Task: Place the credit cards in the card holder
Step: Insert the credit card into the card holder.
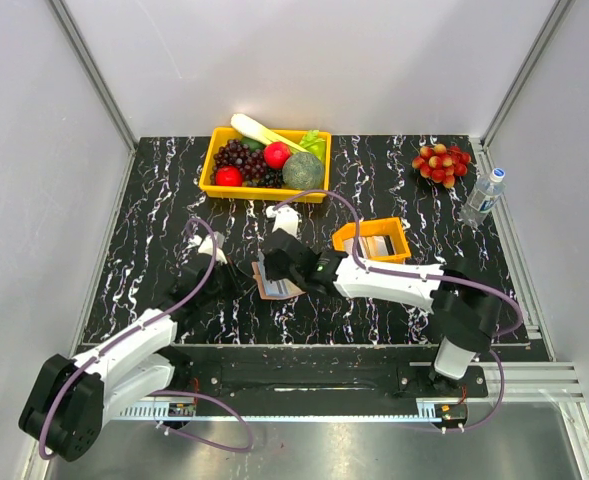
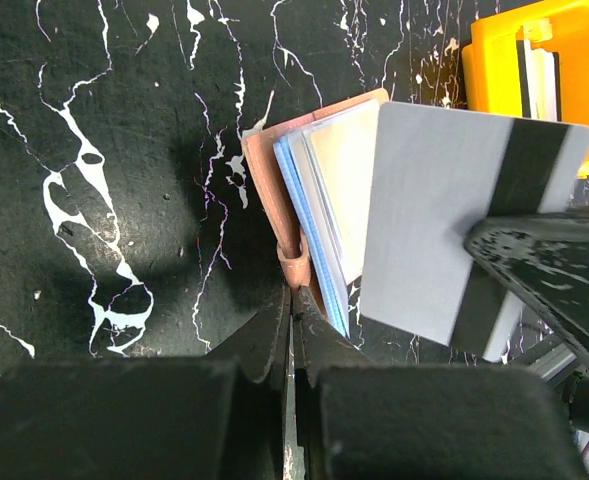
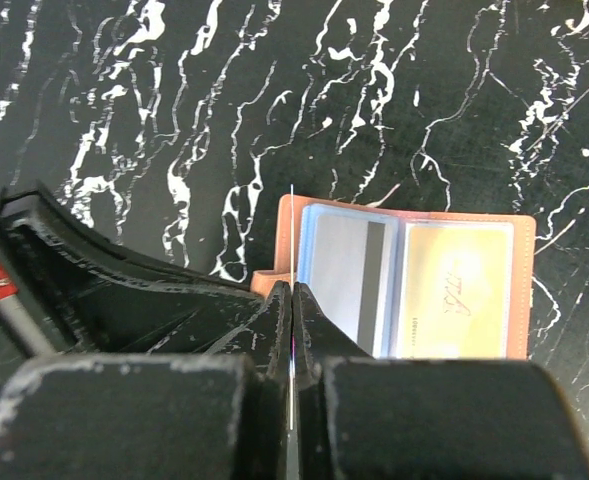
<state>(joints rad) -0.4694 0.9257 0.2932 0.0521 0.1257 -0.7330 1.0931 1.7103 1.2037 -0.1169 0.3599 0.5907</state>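
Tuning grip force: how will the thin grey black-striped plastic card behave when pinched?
The grey black-striped plastic card juts flat from the right gripper, so probably stiff. Edge-on it is hairline-thin: likely light. Its smooth face may slip.

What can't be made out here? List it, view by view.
- Top view: card holder mostly hidden under the right gripper.
- Right wrist view: held card shows only edge-on, face unseen.
- Left wrist view: orange tray cut off by the frame edge; its cards uncountable.
- Right wrist view: beige card writing too blurred to read.
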